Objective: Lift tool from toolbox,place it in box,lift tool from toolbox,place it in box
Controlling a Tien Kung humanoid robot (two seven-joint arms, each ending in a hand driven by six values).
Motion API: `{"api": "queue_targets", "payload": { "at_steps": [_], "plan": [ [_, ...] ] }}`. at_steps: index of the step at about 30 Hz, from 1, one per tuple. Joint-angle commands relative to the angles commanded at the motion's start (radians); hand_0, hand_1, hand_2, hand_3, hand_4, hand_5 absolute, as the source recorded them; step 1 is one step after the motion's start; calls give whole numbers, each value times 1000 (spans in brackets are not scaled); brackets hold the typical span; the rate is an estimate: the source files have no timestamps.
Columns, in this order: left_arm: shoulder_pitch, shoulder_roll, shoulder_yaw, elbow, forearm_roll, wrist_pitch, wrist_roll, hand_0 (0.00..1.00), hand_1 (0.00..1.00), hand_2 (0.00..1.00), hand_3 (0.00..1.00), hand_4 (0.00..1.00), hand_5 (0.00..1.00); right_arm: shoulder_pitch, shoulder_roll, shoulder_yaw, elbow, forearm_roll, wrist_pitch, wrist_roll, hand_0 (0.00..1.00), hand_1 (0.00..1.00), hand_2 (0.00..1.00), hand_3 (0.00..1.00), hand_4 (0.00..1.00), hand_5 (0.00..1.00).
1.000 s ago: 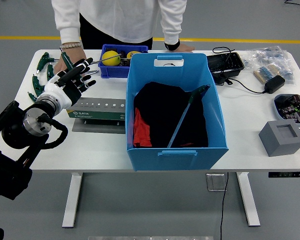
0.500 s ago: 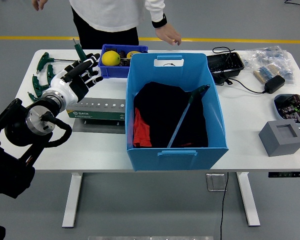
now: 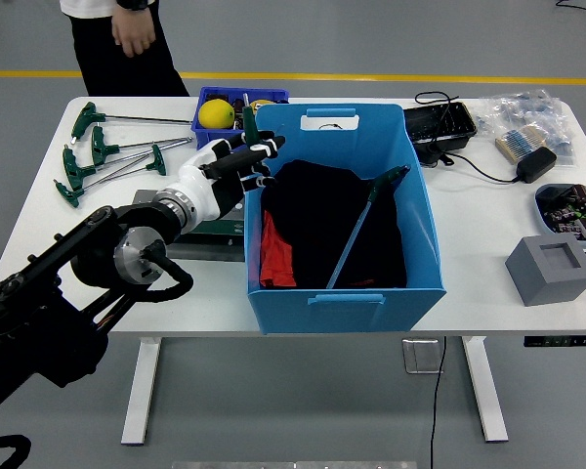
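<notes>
Your left hand [image 3: 236, 161] pinches a green T-handle wrench [image 3: 249, 125] at the blue bin's [image 3: 347, 293] left rim w/ fingers curled.

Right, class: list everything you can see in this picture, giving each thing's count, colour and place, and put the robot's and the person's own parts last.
Bin: one, blue, table centre, holding dark and red cloth.
Long tool: one, blue shaft, leaning inside bin.
T-handle tools: several, green handles, far left.
Small tray: one, blue, behind bin, with yellow balls.
Green case: one, left of bin, mostly hidden.
Grey block: one, right.
Black tray: one, far right.
Held tool: one, green handle.
Left hand: at bin's left rim, gripping held tool.
Person: far left.
</notes>
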Motion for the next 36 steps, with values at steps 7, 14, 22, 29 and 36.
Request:
{"api": "queue_targets", "payload": {
  "at_steps": [7, 14, 22, 29, 36],
  "plan": [
    [-99, -38, 147, 180, 210, -38, 2, 223, 213, 351, 385, 655, 22, 8, -3, -20, 0, 19, -1, 2, 680, 663, 728, 573, 778, 692],
    [-183, -67, 311, 305, 507, -60, -4, 225, 218, 352, 385, 649, 19, 8, -5, -35, 0, 27, -1, 2, 680, 665, 728, 574, 777, 692],
    [-213, -115, 469, 403, 845, -82, -46, 229, 220, 355, 385, 652, 21, 6, -6, -52, 0, 32, 1, 2, 680, 666, 728, 574, 778, 692],
    [-216, -143, 524, 474, 1136, -34, -72, 230, 220, 351, 385, 654, 18, 7, -6, -66, 0, 41, 1, 4, 681, 666, 728, 573, 778, 692],
    [-225, -157, 537, 501, 1435, 89, -62, 233, 222, 354, 387, 660, 18, 6, -6, -68, 0, 35, 2, 3, 681, 666, 729, 574, 779, 693]
  ]
}}
